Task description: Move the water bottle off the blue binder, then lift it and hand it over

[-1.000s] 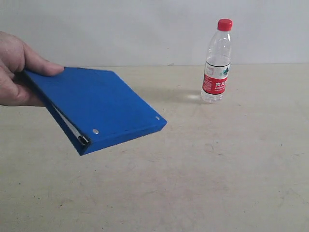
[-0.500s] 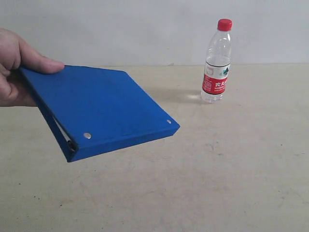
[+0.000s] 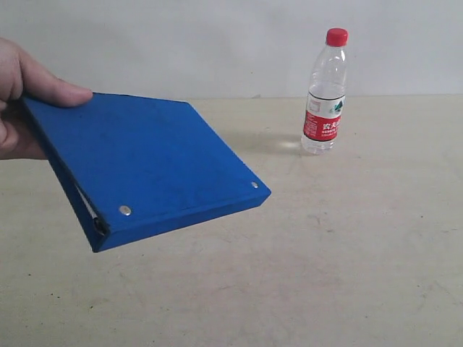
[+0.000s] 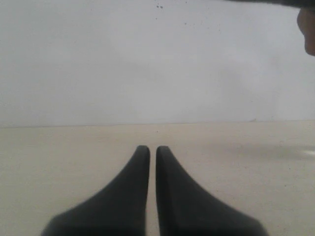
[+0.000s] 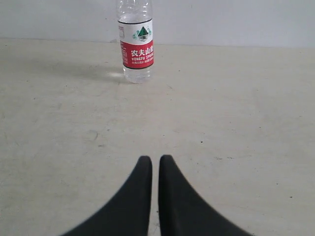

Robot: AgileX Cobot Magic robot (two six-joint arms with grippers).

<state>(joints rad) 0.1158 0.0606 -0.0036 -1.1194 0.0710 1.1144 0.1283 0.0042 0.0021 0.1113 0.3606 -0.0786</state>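
The water bottle (image 3: pixel 325 94) stands upright on the beige table at the back right, red cap on top; the right wrist view shows its label (image 5: pixel 137 46) well ahead of my right gripper (image 5: pixel 155 160), which is shut and empty. A human hand (image 3: pixel 22 94) at the left edge holds the blue binder (image 3: pixel 145 163) tilted in the air above the table, silver rivets toward the camera. The bottle is apart from the binder. My left gripper (image 4: pixel 152 150) is shut with nothing in it, above bare table. Neither gripper shows in the exterior view.
The beige table (image 3: pixel 325 253) stretches to a pale wall (image 3: pixel 217 43) at the back. A dark edge and a fingertip (image 4: pixel 307 29) show at the corner of the left wrist view.
The hand has swung the binder slightly, its near corner dropping lower and toward the left. The bottle and my left gripper have not moved; my right gripper has moved a little lower and turned.
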